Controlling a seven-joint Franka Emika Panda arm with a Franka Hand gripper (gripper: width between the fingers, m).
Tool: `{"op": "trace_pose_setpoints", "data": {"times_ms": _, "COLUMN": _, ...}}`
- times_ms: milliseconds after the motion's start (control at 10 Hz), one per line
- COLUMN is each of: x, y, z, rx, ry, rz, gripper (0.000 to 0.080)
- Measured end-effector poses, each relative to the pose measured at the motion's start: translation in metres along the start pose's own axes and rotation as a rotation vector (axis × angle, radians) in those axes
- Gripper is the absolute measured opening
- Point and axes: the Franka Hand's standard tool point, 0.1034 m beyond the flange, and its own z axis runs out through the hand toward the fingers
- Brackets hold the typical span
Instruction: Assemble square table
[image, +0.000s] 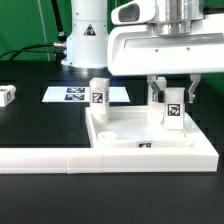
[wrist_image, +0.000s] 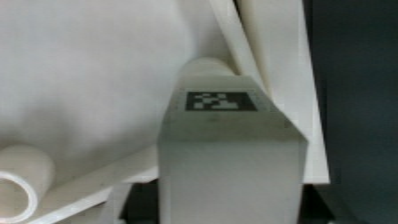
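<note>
Gripper (image: 172, 97): clamped on a short white plastic block leg (image: 172, 112), centre right.
Why: we judge, upright to seat it in the white square tray-like tabletop (image: 125, 132).

The tabletop (image: 125, 135) lies on the worktop, toward the exterior view's right, just behind the border bar (image: 50, 158). A first leg (image: 98, 95) stands at its far left corner and a second leg (image: 172, 108) in its far right part. The marker board (image: 68, 93) lies behind it, and a third leg (image: 7, 95) at the left edge.

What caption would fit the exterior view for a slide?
The gripper holds a tagged leg upright at one corner of the tabletop; a second leg stands at another.
</note>
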Motion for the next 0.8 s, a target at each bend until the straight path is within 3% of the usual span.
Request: {"op": "trace_pose_setpoints", "data": {"times_ms": 800, "x": 0.0009, "y": 0.0041, "z": 0.0008, "rx": 0.003, "ry": -0.010, "rz": 0.503, "gripper": 0.0291}}
